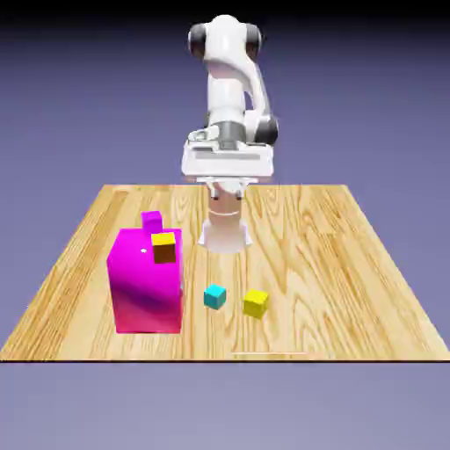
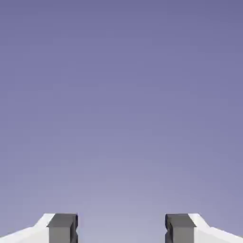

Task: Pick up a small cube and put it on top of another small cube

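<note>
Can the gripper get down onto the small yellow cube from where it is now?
Probably yes. The yellow cube sits alone on the table, apart from the cyan cube, with open space above. The gripper is open and empty.

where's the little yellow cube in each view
Exterior view: the small yellow cube sits on the table near the front edge, just right of the cyan cube.
Hand view: not in it; only backdrop shows above the open pincer.
Shared landmark: only the blue-violet backdrop.
</note>
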`<action>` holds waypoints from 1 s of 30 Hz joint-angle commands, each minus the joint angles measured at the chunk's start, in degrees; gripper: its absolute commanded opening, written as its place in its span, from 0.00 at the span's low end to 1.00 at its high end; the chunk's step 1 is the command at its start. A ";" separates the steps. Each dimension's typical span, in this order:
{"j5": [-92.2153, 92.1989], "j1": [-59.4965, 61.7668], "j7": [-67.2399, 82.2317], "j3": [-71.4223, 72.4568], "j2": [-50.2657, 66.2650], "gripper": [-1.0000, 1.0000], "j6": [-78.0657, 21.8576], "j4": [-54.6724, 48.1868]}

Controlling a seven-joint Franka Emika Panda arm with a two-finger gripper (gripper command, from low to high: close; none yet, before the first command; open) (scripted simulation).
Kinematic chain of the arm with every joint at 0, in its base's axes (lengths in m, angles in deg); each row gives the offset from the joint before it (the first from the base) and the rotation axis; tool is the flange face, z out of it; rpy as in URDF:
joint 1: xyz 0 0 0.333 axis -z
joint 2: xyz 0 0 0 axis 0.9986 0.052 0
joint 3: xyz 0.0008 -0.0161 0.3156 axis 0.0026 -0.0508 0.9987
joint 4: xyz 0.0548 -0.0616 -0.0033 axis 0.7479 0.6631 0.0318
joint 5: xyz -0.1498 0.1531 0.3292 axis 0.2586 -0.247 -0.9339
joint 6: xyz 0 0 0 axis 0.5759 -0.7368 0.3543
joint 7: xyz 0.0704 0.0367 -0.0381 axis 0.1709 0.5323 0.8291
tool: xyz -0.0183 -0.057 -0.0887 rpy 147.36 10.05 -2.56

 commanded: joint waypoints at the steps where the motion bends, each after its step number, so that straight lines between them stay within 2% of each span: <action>1: -0.55 0.53 -1.43 0.97 2.08 0.50 -1.58 -0.57; 18: -9.90 9.48 -25.69 17.40 37.35 0.50 -28.30 -10.16; 25: -7.37 6.72 -27.21 14.99 49.15 0.50 -16.41 -10.00; 26: -7.37 6.72 -27.21 14.99 49.15 0.00 -16.41 -10.00; 30: -8.70 8.17 -26.41 16.26 42.93 0.00 -22.68 -10.08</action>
